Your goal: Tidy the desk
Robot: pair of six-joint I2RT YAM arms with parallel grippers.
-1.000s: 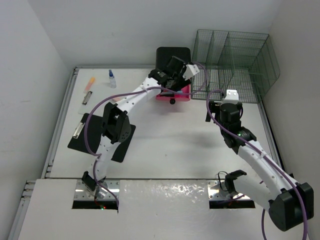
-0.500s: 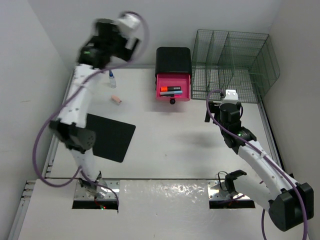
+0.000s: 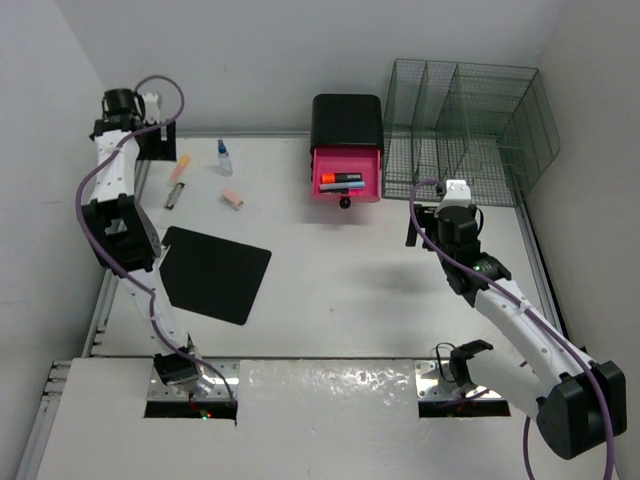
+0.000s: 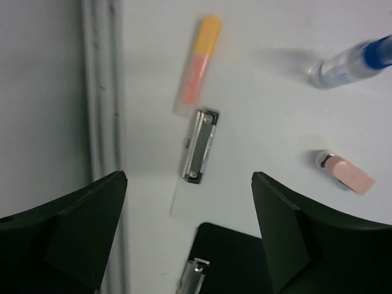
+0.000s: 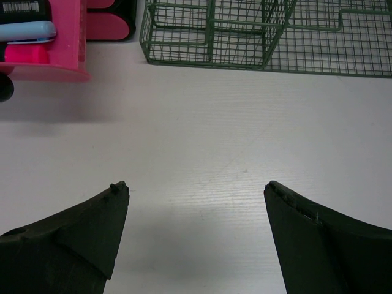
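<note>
White flat rectangular desk [image 3: 350, 290] with thin metal rails is lying under both arms, its long axis running left to right across the top view. Left wrist view: left gripper [image 4: 187, 184] is hanging wide-jawed near the left rail [image 4: 101, 92], above an orange-capped marker [image 4: 197, 67] and a metal clip [image 4: 199, 146]. Right wrist view: right gripper [image 5: 196, 196] is gaping wide, holding nothing; a barcode label [image 5: 21, 6] in the pink plastic drawer [image 5: 55, 55] is showing, too small to read.
</note>
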